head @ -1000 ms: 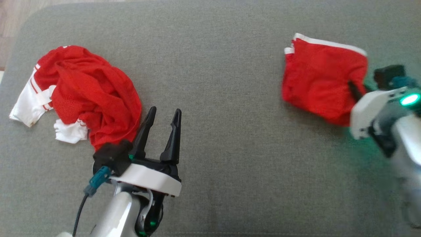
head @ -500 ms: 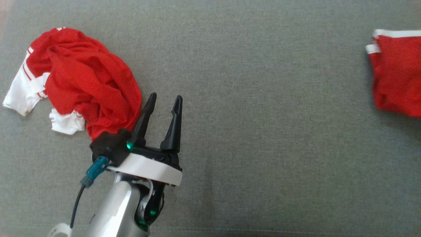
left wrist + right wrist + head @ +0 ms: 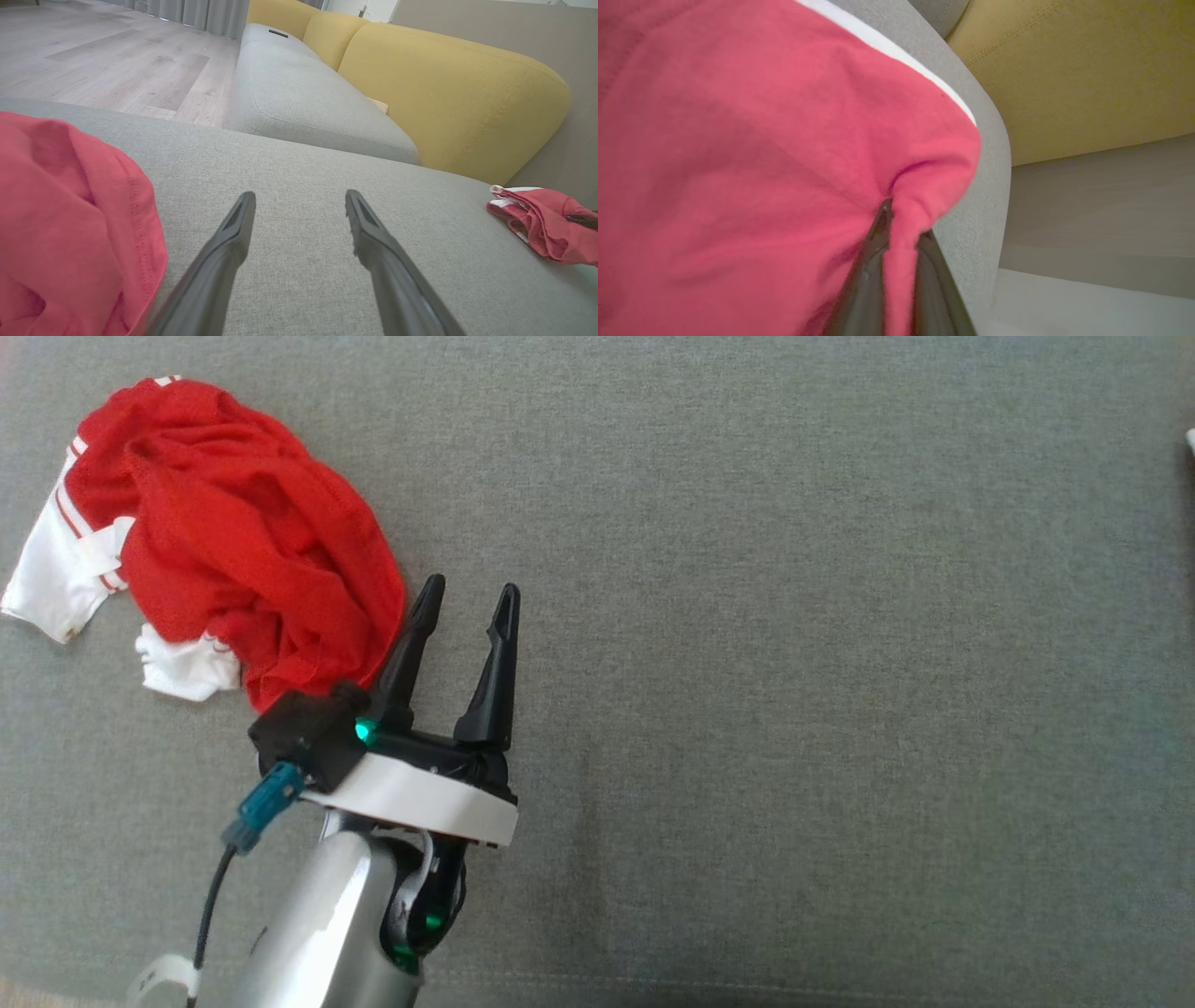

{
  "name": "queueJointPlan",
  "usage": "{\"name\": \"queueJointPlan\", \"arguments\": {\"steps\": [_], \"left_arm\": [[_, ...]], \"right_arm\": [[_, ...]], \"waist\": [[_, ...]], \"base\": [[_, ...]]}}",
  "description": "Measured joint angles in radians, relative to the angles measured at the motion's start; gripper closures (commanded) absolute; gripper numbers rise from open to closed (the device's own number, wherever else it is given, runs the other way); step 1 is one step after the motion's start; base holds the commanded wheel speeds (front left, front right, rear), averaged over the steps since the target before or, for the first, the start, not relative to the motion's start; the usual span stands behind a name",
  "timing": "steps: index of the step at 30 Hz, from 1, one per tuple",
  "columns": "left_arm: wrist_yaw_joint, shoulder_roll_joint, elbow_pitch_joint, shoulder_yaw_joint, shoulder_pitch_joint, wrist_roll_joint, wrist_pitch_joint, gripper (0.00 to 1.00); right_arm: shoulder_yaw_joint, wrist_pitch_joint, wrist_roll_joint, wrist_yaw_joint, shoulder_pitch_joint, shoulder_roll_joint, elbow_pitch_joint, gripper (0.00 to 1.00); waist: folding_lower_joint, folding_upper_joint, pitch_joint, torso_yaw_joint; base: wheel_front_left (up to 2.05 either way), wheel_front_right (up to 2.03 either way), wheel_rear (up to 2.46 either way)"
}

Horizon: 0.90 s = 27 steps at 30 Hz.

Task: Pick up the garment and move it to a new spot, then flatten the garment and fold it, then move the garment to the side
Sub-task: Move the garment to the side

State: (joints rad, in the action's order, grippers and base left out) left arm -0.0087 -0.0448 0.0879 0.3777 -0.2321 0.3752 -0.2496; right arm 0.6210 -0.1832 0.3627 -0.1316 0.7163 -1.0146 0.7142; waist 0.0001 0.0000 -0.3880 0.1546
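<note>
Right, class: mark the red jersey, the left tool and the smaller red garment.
red jersey (image 3: pixel 252 541): head view, middle of the red body.
left tool (image 3: pixel 470 586): head view, midway between its fingertips.
smaller red garment (image 3: pixel 544 224): left wrist view, bunched red cloth.

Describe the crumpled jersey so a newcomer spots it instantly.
On the grey cushion, look at the head view's upper left, beside the open left pincer. The garment is the crumpled red heap there. Unlike the smaller red garment with white trim, it has white sleeves with red stripes.
</note>
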Motion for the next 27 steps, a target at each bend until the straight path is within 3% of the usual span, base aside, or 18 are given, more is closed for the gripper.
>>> {"name": "queueJointPlan", "arguments": {"steps": [1, 2, 7, 15, 20, 27], "left_arm": [[0.000, 0.000, 0.000, 0.000, 0.000, 0.000, 0.000, 0.00], [0.000, 0.000, 0.001, 0.000, 0.000, -0.001, 0.000, 0.00], [0.001, 0.000, 0.007, -0.005, 0.000, -0.003, 0.000, 0.00], [0.000, 0.000, 0.011, -0.039, 0.003, -0.013, 0.000, 0.00], [0.000, 0.001, 0.009, -0.068, 0.023, -0.013, 0.000, 0.00], [0.002, 0.001, 0.006, -0.102, 0.097, -0.013, 0.000, 0.00]], "right_arm": [[-0.009, 0.001, -0.005, 0.000, 0.004, 0.002, 0.008, 0.53], [-0.024, 0.009, -0.007, 0.000, 0.010, 0.008, 0.018, 0.00], [-0.089, 0.038, -0.074, 0.000, 0.035, 0.061, 0.040, 0.00], [-0.234, 0.109, -0.156, 0.000, 0.034, 0.218, -0.005, 0.00], [-0.393, 0.165, -0.146, 0.000, 0.008, 0.381, -0.078, 0.00], [-0.532, 0.257, -0.144, 0.000, -0.193, 0.617, -0.286, 0.00]], "waist": [[0.0000, 0.0000, 0.000, -0.001], [0.0000, 0.0000, 0.001, -0.003], [0.0000, 0.0000, 0.020, -0.015], [0.0000, 0.0000, 0.101, -0.054], [0.0000, 0.0000, 0.168, -0.081], [-0.0001, 0.0000, 0.261, -0.110]], "base": [[0.00, 0.00, 0.00], [0.00, 0.00, 0.00], [0.00, 0.00, 0.00], [0.00, 0.00, 0.00], [0.00, 0.00, 0.00], [0.00, 0.00, 0.00]]}}
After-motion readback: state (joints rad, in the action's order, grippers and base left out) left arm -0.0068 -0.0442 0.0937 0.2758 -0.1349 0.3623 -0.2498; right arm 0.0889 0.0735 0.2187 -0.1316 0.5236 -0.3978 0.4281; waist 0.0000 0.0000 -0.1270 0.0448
